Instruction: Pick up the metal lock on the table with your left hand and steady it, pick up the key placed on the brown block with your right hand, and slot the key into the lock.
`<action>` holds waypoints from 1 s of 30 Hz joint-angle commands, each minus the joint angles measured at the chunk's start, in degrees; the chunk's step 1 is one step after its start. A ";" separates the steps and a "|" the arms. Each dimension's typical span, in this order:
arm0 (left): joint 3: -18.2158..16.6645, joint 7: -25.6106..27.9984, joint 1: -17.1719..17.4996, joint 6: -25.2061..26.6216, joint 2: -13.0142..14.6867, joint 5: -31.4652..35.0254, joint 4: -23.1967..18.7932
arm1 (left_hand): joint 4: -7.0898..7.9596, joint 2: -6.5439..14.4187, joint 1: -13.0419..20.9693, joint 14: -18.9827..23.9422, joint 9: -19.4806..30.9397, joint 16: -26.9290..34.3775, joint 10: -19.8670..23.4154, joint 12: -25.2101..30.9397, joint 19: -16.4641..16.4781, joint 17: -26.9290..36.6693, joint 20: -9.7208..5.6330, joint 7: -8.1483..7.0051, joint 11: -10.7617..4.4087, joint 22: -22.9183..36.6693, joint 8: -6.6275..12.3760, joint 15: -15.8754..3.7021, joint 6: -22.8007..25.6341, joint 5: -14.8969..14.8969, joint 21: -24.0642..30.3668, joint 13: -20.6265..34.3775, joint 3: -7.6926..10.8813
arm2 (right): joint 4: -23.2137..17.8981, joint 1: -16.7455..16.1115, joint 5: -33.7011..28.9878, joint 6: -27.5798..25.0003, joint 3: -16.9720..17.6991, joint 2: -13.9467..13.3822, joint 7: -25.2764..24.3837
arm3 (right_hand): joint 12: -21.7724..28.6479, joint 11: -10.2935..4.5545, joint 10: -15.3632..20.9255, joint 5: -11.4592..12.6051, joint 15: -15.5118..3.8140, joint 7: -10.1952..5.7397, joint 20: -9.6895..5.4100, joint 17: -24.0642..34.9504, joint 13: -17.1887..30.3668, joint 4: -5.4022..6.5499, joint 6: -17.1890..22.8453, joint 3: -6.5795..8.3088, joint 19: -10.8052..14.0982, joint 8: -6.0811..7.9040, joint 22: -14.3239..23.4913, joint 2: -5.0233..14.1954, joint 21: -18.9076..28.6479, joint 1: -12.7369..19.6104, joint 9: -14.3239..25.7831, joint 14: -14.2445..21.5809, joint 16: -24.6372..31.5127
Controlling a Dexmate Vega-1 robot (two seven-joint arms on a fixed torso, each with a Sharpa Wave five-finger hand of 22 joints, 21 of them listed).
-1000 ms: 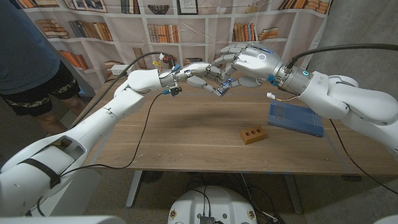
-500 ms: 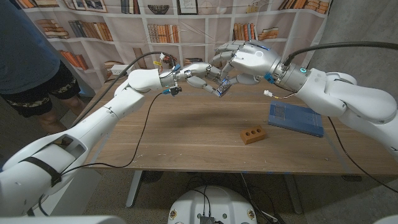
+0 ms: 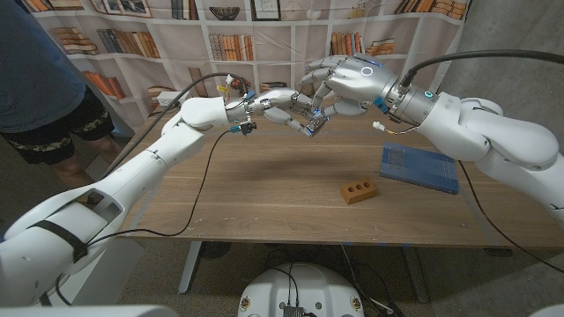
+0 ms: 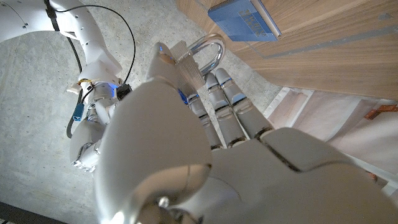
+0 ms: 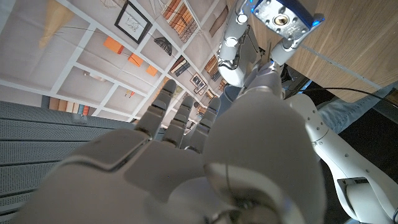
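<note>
Both hands are raised above the far edge of the bench [image 3: 264,189], meeting near its middle. The left hand [image 3: 280,104] holds the metal lock [image 3: 313,126] with its fingers [image 4: 219,109] clamped around the lock body. In the left wrist view the curved shackle [image 4: 208,50] projects past the fingertips. The right hand [image 3: 348,86] is just beside the left hand, its fingers curled in toward the lock. The key cannot be made out in any view, so whether the right hand holds it cannot be told. In the right wrist view the lock's keyhole face shows past the right thumb, with the left forearm beyond it.

The brown block [image 3: 359,190] lies on the bench toward the near right, its top showing round holes. A blue flat case [image 3: 419,168] lies near the right edge, just beyond the block. A black cable [image 3: 198,198] trails over the left part of the bench. A person [image 3: 40,79] stands beyond the far left corner.
</note>
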 commanded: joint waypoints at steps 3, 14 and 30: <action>-0.07 -0.23 -0.03 0.06 0.08 -0.23 -0.10 | 0.10 0.36 -0.20 0.19 0.20 0.14 0.37 0.44 -0.20 0.18 -1.82 0.48 0.29 0.06 0.30 -5.99 0.36 0.11 0.27 0.17 0.06 | -0.16 0.67 5.07 -1.17 -0.64 0.56 2.86 | -0.29 -0.02 0.09 0.28 -4.15 -0.10 -0.30 0.30 0.21 0.25 -0.02 -0.33 0.31 0.29 0.29 -0.01 0.01 0.28 0.22 0.11 0.11; -0.39 -0.02 0.64 0.45 0.59 -0.73 -0.96 | 0.22 0.41 -0.35 0.29 0.20 0.17 0.44 0.47 -0.25 0.18 -1.78 0.51 0.49 0.06 0.27 -6.01 0.34 0.08 0.27 0.17 0.08 | 0.43 1.13 4.90 -0.85 -1.45 0.51 2.47 | -0.57 0.00 -0.38 0.28 -3.75 -0.09 -0.40 0.27 0.14 0.28 0.08 -0.40 0.06 0.23 0.30 0.02 -0.07 0.39 0.14 -2.07 -0.44; -0.38 -0.15 0.74 0.73 0.42 -1.01 -0.87 | 0.35 0.41 -0.56 0.30 0.19 0.17 0.44 0.45 -0.26 0.18 -1.69 0.68 0.55 0.06 0.28 -5.97 0.43 0.03 0.28 0.16 0.10 | 0.97 0.70 4.47 -1.72 -1.49 0.16 2.06 | -0.62 0.02 -0.54 0.31 -3.66 -0.09 -0.07 0.27 0.10 0.42 0.23 -0.45 -0.18 0.20 0.30 0.05 -0.10 0.33 -0.01 -2.07 -0.05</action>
